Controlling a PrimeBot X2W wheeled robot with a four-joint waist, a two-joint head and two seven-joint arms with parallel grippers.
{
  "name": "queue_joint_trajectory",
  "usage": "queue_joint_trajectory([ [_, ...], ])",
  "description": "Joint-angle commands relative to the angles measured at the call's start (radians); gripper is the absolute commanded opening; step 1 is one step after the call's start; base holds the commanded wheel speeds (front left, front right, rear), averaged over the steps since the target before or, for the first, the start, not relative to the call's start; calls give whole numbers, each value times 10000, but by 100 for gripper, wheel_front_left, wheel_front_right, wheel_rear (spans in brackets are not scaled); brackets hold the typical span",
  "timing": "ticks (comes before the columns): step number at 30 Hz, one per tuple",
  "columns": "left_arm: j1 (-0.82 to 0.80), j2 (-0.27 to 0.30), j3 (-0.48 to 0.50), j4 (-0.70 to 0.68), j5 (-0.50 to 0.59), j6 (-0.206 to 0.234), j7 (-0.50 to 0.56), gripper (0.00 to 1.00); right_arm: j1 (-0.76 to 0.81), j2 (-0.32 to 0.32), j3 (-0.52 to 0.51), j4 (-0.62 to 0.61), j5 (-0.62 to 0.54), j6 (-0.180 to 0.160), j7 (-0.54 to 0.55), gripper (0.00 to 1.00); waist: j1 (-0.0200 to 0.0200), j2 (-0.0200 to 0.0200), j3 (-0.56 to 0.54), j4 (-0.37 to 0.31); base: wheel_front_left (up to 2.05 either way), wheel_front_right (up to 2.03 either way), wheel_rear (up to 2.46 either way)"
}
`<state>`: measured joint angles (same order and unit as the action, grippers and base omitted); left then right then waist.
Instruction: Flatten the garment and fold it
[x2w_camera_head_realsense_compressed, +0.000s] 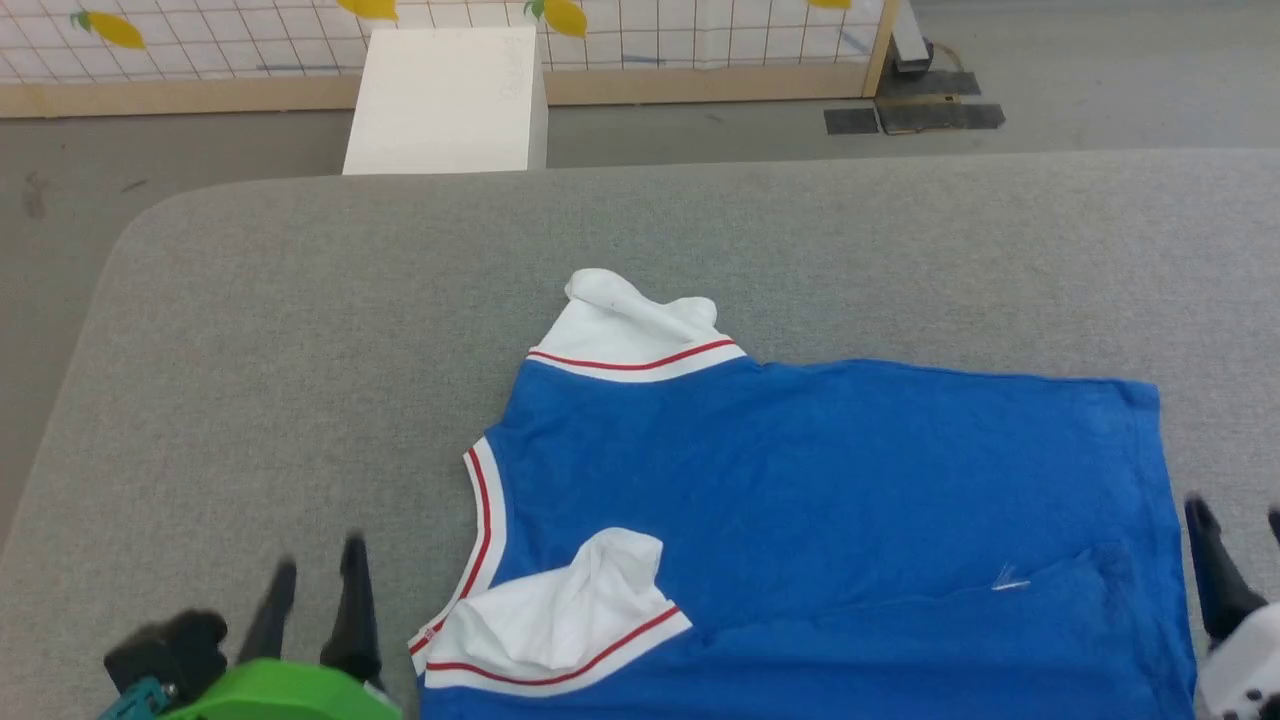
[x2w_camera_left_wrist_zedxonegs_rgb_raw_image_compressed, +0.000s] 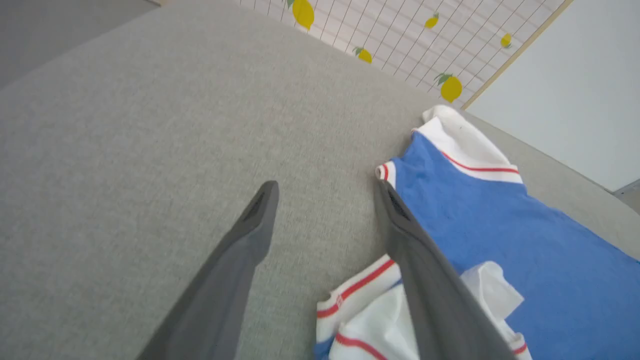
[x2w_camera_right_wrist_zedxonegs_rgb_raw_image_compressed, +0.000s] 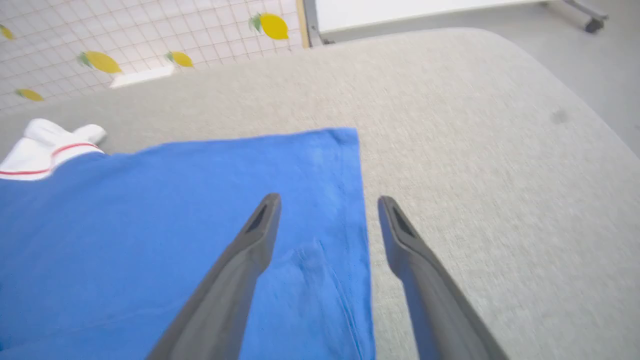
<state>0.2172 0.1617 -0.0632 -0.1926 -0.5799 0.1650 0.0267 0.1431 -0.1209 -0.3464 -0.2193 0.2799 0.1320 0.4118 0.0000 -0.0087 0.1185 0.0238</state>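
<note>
The bright blue jersey T-shirt (x2w_camera_head_realsense_compressed: 820, 480) with white sleeves and red-and-white trim runs off the head view's bottom edge, so its near side goes unseen. The right gripper (x2w_camera_head_realsense_compressed: 1235, 512), two dark fingers, is blurred and cut by the right edge. It does not touch the hem. A tiny white mark (x2w_camera_head_realsense_compressed: 1010, 580) on the blue cloth is too small to identify. In the left wrist view, one dark finger (x2w_camera_left_wrist_zedxonegs_rgb_raw_image_compressed: 430, 280) of the left gripper (x2w_camera_left_wrist_zedxonegs_rgb_raw_image_compressed: 327, 192) covers part of the crumpled white sleeve (x2w_camera_left_wrist_zedxonegs_rgb_raw_image_compressed: 490, 290).

Grey fabric surface (x2w_camera_head_realsense_compressed: 300, 330), rounded far-left corner, even light. Grey floor (x2w_camera_head_realsense_compressed: 60, 200) beyond it, scuffed at left. White box (x2w_camera_head_realsense_compressed: 445, 100) on the floor just past the far edge. Far back: white grid screen (x2w_camera_head_realsense_compressed: 200, 45) printed with yellow lemons (x2w_camera_head_realsense_compressed: 112, 28), pale wood rail (x2w_camera_head_realsense_compressed: 200, 97) along its foot, wood post (x2w_camera_head_realsense_compressed: 880, 45) at its right end. Dark mats (x2w_camera_head_realsense_compressed: 915, 112) right of the post.
</note>
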Motion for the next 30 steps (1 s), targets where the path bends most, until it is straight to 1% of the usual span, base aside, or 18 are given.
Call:
queue_joint_trajectory([
  [1,-350,84,-100,-186,302,-188,-434,100,-243,39,168,-152,-113,-13,-502,100,0,87,84,-35,0,0,0],
  [4,-842,66,-293,-295,1032,-418,-1724,100,-456,-4,670,-341,-403,-13,-1716,100,0,87,193,-79,0,0,0],
  [6,-1127,-9,-452,-175,1443,-469,-2300,100,-537,49,922,-359,-587,-13,-2430,100,0,87,274,-118,0,0,0],
  [9,-1670,-96,-635,116,1938,-475,-2617,100,-596,183,1198,-275,-835,-13,-3219,100,0,87,468,-171,0,0,0],
  [12,-2389,73,-897,407,2288,-624,-2527,100,-639,323,1363,-172,-954,-13,-3562,100,0,87,744,-232,0,0,0],
  [14,-3006,241,-1019,533,2420,-747,-2235,100,-686,384,1447,-125,-998,-13,-3670,100,0,87,957,-273,0,0,0],
  [18,-4364,679,-1215,717,2505,-1081,-1141,100,-882,404,1484,26,-960,-13,-3860,100,0,87,1420,-361,0,0,0],
  [24,-6433,1208,-1405,1448,2177,-1702,771,100,-1319,370,1655,266,-828,-13,-4015,100,0,87,2259,-650,0,0,0],
  [26,-7082,1399,-1571,1804,2132,-1978,1380,100,-1458,332,1724,385,-762,-13,-4064,100,0,87,2521,-761,0,0,0],
  [30,-8181,1524,-1823,2588,1750,-2359,2602,100,-1716,247,1825,615,-657,-13,-4156,100,0,87,3007,-972,0,0,0],
])
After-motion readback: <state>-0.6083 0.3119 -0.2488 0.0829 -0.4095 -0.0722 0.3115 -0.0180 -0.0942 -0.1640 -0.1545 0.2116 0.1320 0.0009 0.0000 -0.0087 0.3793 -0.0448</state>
